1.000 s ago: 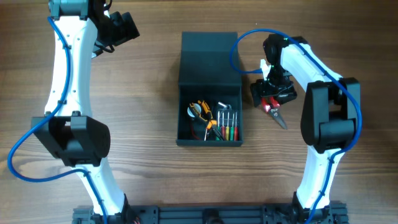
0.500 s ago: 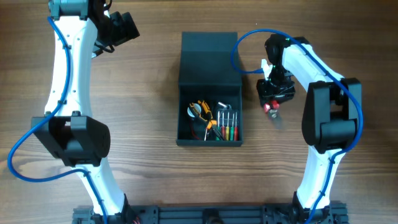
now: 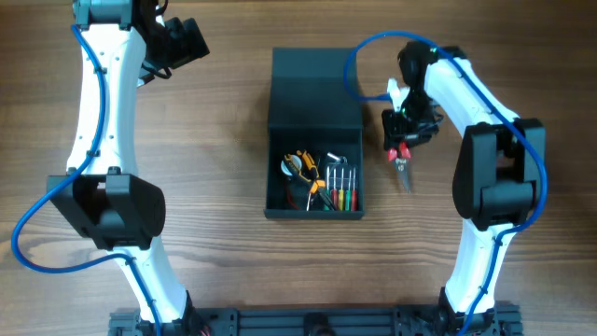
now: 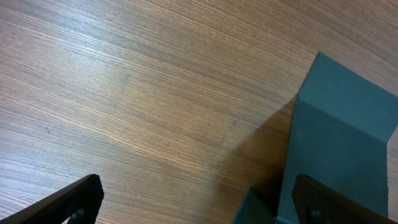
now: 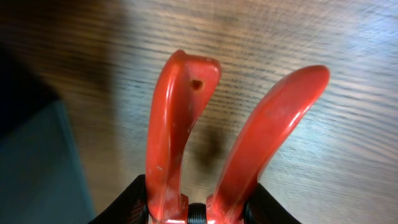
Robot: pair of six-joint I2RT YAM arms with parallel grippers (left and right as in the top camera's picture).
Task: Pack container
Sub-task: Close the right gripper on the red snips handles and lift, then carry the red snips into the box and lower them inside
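The container (image 3: 312,214) is a dark teal-grey box at the table's middle, with its flat lid (image 3: 314,89) laid open behind it. Inside lie several small hand tools (image 3: 322,180). Just right of the box, my right gripper (image 3: 403,142) is shut on red-handled pliers (image 3: 402,157), whose metal nose points toward the table's front. In the right wrist view the two red handles (image 5: 180,124) rise from between the fingers of that gripper (image 5: 196,211), and a box wall (image 5: 37,168) shows at the left. My left gripper (image 3: 189,37) is open at the far left, holding nothing.
In the left wrist view the left gripper (image 4: 202,205) looks down on bare wood, with the container's lid (image 4: 342,137) at the right. Both white arms stand along the table's sides, and a blue cable (image 3: 359,65) loops over the lid's right edge.
My right gripper has closed on the red-handled pliers and moved them slightly back and left toward the container. The left arm has not moved.
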